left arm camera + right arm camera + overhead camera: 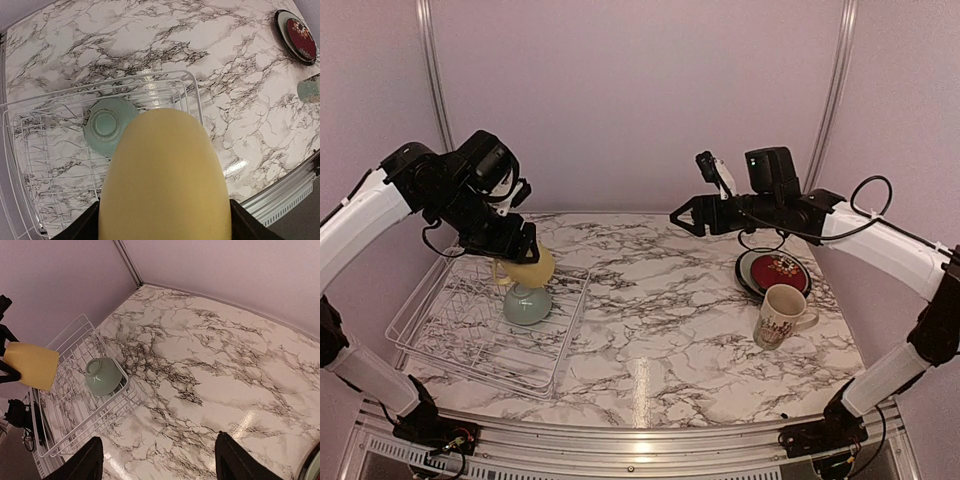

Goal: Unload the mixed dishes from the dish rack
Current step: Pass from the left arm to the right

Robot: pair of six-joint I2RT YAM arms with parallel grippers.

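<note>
My left gripper (517, 247) is shut on the pale yellow mug (527, 267) and holds it above the white wire dish rack (430, 330). The mug fills the left wrist view (165, 180) and shows in the right wrist view (31, 365). A small pale green bowl (527, 304) lies upside down in the rack's right end, also in the wrist views (106, 125) (102, 375). My right gripper (682, 217) is open and empty, high over the table's middle back. The dark red patterned plate (779, 270) lies stacked on other plates at the right. The cream floral mug (780, 316) stands in front of them.
The marble table (660, 300) has a metal front edge. Two upright metal posts (835, 90) stand against the pink back wall. The rack (75, 410) sits at the table's left side, near the left wall.
</note>
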